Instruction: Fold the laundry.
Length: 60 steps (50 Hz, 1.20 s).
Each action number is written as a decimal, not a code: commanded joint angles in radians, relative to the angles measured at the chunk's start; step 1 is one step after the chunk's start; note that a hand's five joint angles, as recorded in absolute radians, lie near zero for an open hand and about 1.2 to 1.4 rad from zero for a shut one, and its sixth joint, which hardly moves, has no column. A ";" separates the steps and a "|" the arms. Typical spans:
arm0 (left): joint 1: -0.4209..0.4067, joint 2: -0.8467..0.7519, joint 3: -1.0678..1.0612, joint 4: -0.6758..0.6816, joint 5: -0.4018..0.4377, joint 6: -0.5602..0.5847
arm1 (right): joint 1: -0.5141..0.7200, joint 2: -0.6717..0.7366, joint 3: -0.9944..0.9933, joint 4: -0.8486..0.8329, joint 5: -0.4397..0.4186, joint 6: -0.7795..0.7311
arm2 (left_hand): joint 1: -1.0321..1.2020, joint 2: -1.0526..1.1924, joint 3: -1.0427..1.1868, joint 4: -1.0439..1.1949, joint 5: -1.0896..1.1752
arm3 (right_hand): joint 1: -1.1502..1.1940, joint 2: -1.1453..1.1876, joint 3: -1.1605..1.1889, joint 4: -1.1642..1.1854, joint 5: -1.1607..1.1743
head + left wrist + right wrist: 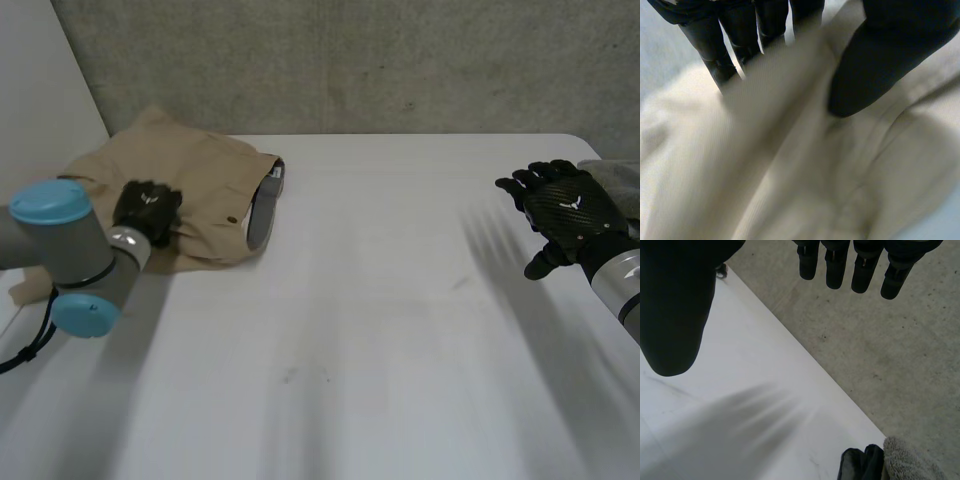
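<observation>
A tan garment (205, 180) lies crumpled at the table's far left corner, its dark grey waistband opening (262, 208) facing the middle. My left hand (147, 210) grips its near part and is moving fast with it. In the left wrist view a raised ridge of the tan cloth (805, 175) runs between the fingers (710, 40) and the thumb (890, 50), which pinch it. My right hand (570, 210) hovers over the table's right edge, away from the garment. Its fingers (865, 265) are straight and spread and hold nothing.
The white table (380, 300) is bare across its middle and front. A grey fluffy towel (910, 460) and a dark cloth (855, 465) sit on the table at the right edge, beyond my right hand. Concrete floor (890, 350) lies past the table's edge.
</observation>
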 commanded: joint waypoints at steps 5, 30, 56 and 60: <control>-0.338 0.332 -0.099 0.055 0.002 -0.304 | -0.012 -0.008 -0.008 -0.002 0.005 -0.033 | 0.291 0.203 0.210 0.202 0.228 | -0.054 -0.044 -0.041 -0.042 -0.048; -0.602 0.296 -0.092 -0.152 0.028 -0.301 | -0.009 -0.057 -0.019 0.181 -0.035 -0.022 | -0.888 -0.977 -0.969 -0.978 -0.952 | -0.054 -0.044 -0.041 -0.042 -0.048; -0.444 0.489 -0.505 -0.191 -0.240 -0.378 | 0.226 0.190 -0.085 0.327 -0.075 0.144 | -0.842 -0.931 -0.923 -0.931 -0.906 | 0.397 0.407 0.410 0.409 0.403; -0.432 0.420 -0.475 -0.140 -0.219 -0.376 | 0.229 0.188 -0.100 0.310 -0.032 0.142 | -0.212 -0.301 -0.293 -0.302 -0.276 | 1.166 1.176 1.179 1.178 1.172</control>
